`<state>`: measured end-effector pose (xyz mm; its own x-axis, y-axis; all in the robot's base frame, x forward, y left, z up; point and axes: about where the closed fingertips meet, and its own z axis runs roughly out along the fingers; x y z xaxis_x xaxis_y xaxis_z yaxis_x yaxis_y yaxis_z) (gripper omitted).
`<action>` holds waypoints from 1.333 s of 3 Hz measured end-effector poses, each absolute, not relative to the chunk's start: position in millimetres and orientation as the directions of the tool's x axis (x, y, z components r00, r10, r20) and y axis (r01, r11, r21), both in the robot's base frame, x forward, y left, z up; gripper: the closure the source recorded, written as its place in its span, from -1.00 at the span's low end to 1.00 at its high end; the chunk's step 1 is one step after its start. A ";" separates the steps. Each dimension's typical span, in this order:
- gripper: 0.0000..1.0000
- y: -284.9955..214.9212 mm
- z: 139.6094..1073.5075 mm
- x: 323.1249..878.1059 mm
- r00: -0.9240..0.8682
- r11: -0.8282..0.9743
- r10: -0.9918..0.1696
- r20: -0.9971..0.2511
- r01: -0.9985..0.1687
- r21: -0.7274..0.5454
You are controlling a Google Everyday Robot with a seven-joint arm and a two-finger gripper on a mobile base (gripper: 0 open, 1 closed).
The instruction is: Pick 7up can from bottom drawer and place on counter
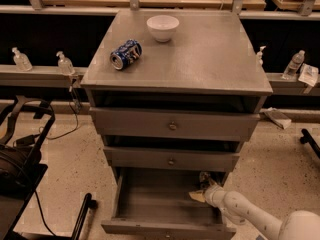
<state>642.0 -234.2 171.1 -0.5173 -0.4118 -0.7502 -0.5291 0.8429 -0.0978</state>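
The bottom drawer [155, 201] of the grey cabinet stands pulled open. At its back right corner, half under the middle drawer, sits a small dim object that looks like the 7up can [204, 177]. My gripper [197, 195] reaches into the drawer from the lower right on a white arm [240, 211]. It is just in front of and below the can. I cannot tell whether it touches the can. The counter [200, 54] is the cabinet's flat grey top.
A blue can [125, 54] lies on its side on the counter's left, and a white bowl [162, 27] stands at the back. The two upper drawers are partly open. Bottles line ledges on both sides. Black equipment and cables sit at the lower left.
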 end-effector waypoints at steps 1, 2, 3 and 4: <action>-0.43 -242.6 166.6 645.8 -0.535 0.856 -0.410 -0.739 -0.504 -0.110; -0.42 -252.9 164.4 649.2 -0.549 0.869 -0.409 -0.729 -0.478 -0.128; -0.46 -269.1 160.5 652.3 -0.571 0.892 -0.390 -0.722 -0.428 -0.144; -0.38 -277.9 151.7 653.5 -0.593 0.906 -0.375 -0.712 -0.399 -0.145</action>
<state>653.5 -277.9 151.7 -0.5931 -0.3749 -0.7125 -0.3986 0.9056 -0.1447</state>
